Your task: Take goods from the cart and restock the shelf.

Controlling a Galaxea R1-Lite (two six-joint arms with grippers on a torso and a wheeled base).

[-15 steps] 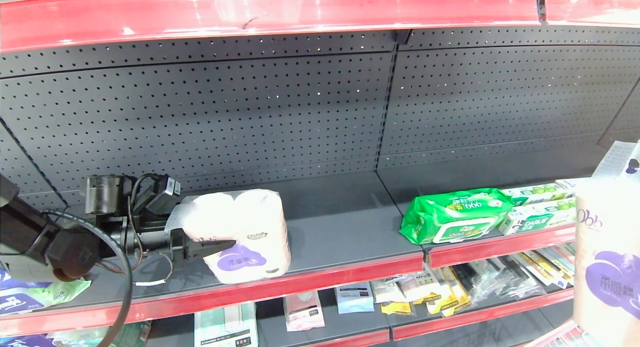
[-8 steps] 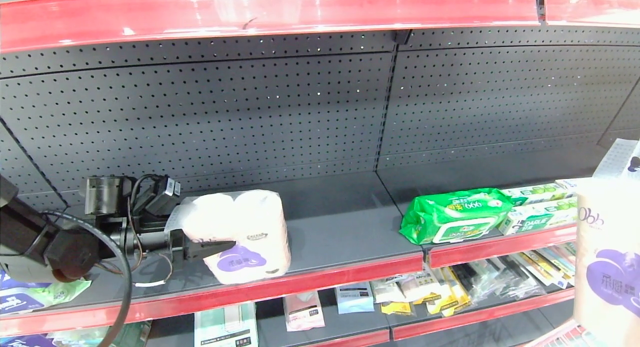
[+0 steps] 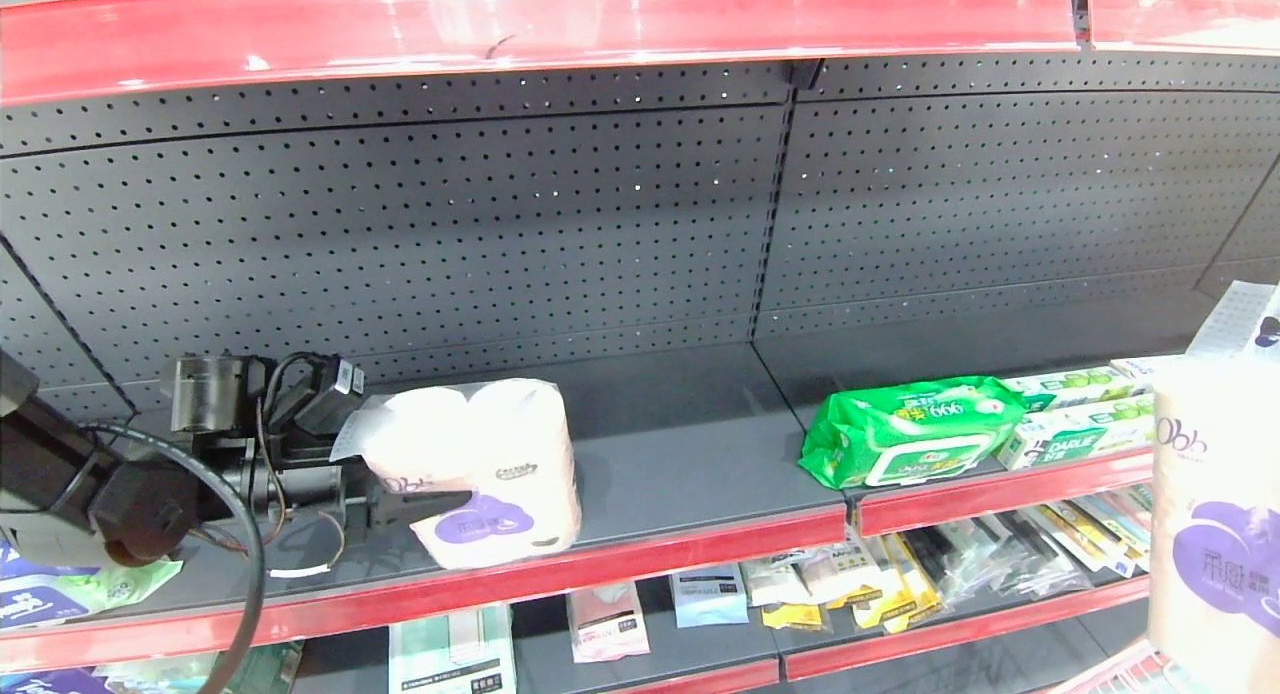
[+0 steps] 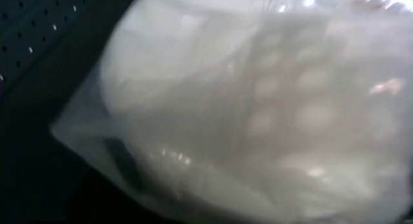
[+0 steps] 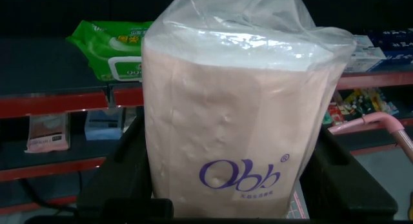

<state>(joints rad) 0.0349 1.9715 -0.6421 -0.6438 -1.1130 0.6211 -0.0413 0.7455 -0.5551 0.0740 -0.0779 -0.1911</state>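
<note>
Left gripper (image 3: 440, 474) sits around a toilet roll pack (image 3: 490, 454) standing at the front edge of the shelf (image 3: 680, 474); clenched or released, I cannot tell. Right gripper (image 5: 232, 175) clamps a second pack (image 5: 232, 101), yet to be shelved.

Black arm (image 3: 60, 494), looped black cable (image 3: 252, 564)

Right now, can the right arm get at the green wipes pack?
Probably not: the right gripper is shut on a toilet roll pack, its fingers full. The way to the wipes looks free.
</note>
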